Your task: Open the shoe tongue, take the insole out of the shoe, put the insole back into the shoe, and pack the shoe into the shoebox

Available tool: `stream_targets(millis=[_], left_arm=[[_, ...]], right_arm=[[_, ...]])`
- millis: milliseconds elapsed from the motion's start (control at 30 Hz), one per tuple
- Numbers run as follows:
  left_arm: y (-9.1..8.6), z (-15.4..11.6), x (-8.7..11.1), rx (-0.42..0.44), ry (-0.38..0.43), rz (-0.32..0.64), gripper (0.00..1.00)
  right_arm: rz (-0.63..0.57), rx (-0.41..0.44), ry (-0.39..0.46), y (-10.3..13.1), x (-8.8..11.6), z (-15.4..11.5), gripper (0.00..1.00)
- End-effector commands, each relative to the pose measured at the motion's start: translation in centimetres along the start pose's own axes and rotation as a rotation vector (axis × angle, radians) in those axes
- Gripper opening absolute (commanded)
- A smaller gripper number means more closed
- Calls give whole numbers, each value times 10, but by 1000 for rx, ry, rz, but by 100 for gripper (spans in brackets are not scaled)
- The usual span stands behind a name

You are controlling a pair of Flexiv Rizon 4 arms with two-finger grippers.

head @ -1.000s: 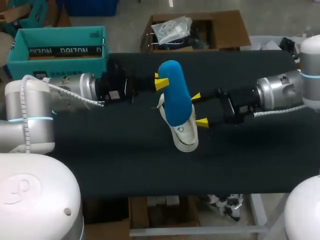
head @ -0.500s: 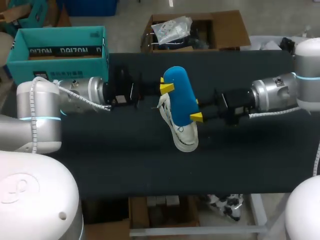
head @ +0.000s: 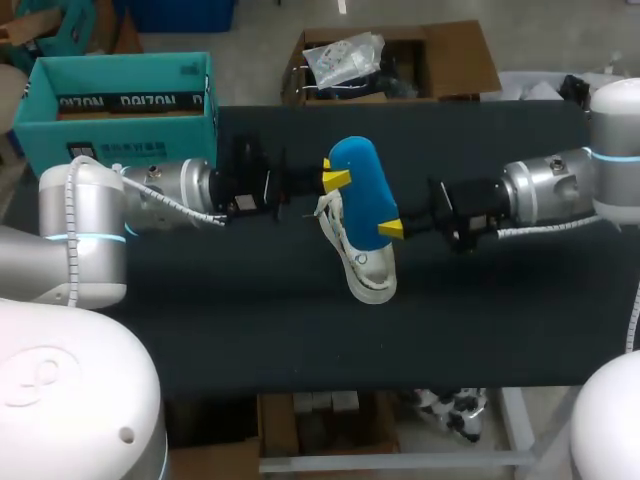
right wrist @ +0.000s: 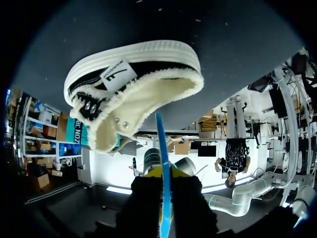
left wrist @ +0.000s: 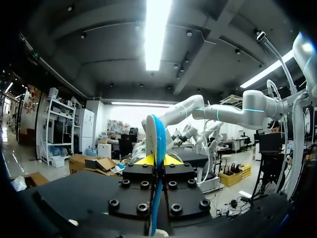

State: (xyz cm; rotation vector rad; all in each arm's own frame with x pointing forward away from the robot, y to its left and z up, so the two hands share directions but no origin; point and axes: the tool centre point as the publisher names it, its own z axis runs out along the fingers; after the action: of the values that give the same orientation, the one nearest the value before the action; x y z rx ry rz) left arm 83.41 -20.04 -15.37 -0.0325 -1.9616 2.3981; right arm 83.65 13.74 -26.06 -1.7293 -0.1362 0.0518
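**Ana:** What does each pincer have?

**Ben:** The left gripper (left wrist: 157, 159) is pinched narrow on the insole (left wrist: 156, 136). The blue sheet stands edge-on between its yellow tips. The right gripper (right wrist: 166, 174) is closed just as thin on the opposite edge, so the insole hangs between the two arms, clear of the table (head: 250, 320).

**Ana:** And the shoe?

**Ben:** The shoe (right wrist: 133, 84) is just ahead of the right gripper's fingers, with its fleecy opening turned toward them. Neither pincer touches it. It lies below the end of the insole that the right gripper holds.

**Ana:** So the insole goes back in?

**Ben:** That seems the likeliest step. To do it well, the arms should tip the insole flatter and lead one narrow end into the opening, under the tongue. Nothing pins the shoe, so a hard push could slide it or roll it. One pincer probably has to let go and steady the shoe while the other feeds. A thin sheet held at both edges may also buckle if the arms close in on each other.

**Ana:** And the box?

**Ben:** The teal shoebox (head: 120, 100) sits well behind the left gripper, beside that arm. It is for later.
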Motion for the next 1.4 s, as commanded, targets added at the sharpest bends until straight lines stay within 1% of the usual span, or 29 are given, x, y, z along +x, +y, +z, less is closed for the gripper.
stream_targets(millis=[33, 67, 200, 333, 400, 467, 500, 567, 1000, 1033, 1067, 1100, 1133, 1200, 1233, 1267, 1300, 1400], left_arm=[[-2, -6, -3, -2, 13, -39, 89], [-4, -9, -4, -11, 22, -44, 100], [-14, -27, -12, -50, 91, -101, 100], [-22, -49, -18, -121, 193, -147, 100], [-25, -59, -20, -175, 241, -155, 100], [-29, -71, -22, -261, 328, -214, 100], [-30, -76, -24, -307, 335, -233, 100], [-30, -76, -24, -307, 335, -233, 100], [-30, -76, -24, -307, 335, -233, 100], [-28, -70, -27, -329, 411, -183, 100], [-26, -67, -31, -326, 443, -144, 100], [-26, -66, -34, -317, 526, -119, 100], [-25, -65, -41, -318, 533, -96, 100], [-24, -64, -49, -320, 599, -45, 100], [-24, -64, -54, -318, 594, -18, 100], [-24, -64, -59, -317, 632, 2, 100], [-24, -65, -62, -307, 662, 2, 100], [-19, -65, -71, -353, 744, 3, 100]], right_arm=[[-9, 11, -12, 1, 0, -3, 0], [-16, 13, -22, 1, -1, -4, 0], [-42, 3, -54, 0, -9, -9, 0], [-73, -7, -83, -4, -18, -14, 0], [-102, -1, -100, -7, -25, -18, 0], [-125, 20, -123, -9, -30, -22, 0], [-127, 37, -139, -10, -31, -23, 0], [-146, 74, -166, -12, -36, -26, 0], [-146, 74, -166, -12, -36, -26, 0], [-146, 74, -166, -12, -36, -26, 0], [-169, 67, -188, -14, -36, -24, 0], [-194, 71, -209, -17, -38, -22, 0], [-209, 66, -216, -19, -41, -20, 0], [-241, 89, -257, -22, -48, -16, 0], [-235, 91, -272, -22, -52, -13, 0], [-241, 110, -312, -23, -56, -9, 0], [-248, 117, -323, -23, -59, -7, 0], [-228, 128, -356, -25, -69, -1, 0]])
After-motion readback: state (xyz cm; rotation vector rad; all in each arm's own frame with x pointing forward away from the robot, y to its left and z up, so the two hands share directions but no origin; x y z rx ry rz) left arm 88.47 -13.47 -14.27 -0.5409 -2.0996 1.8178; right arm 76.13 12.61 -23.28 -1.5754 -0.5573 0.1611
